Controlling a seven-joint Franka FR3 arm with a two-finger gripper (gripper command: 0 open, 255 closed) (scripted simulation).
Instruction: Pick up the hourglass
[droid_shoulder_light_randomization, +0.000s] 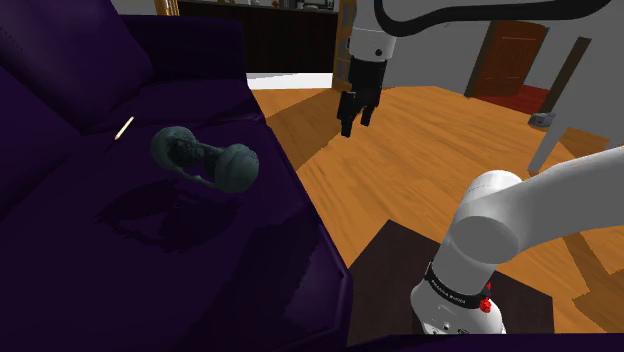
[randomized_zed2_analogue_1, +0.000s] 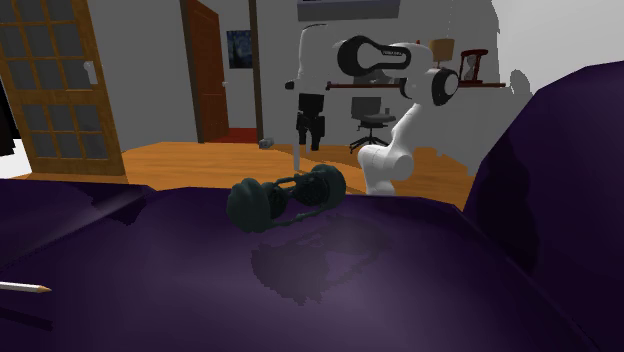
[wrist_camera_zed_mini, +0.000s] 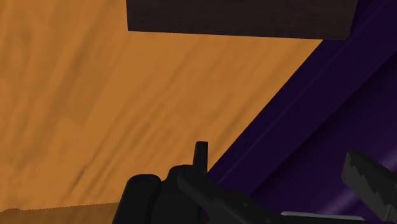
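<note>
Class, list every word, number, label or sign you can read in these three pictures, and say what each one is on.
White lettering on the black band round the robot's base: too small and blurred to read.
Hourglass, purple sofa, pencil, brown door and wall picture: no writing shows.
Nothing else in the pictures can be read.

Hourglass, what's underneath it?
The hourglass lies on its side on a dark purple sofa seat, and its shadow falls on the cushion beside it. The bit of cushion right beneath it is covered, so anything there cannot be seen.
</note>
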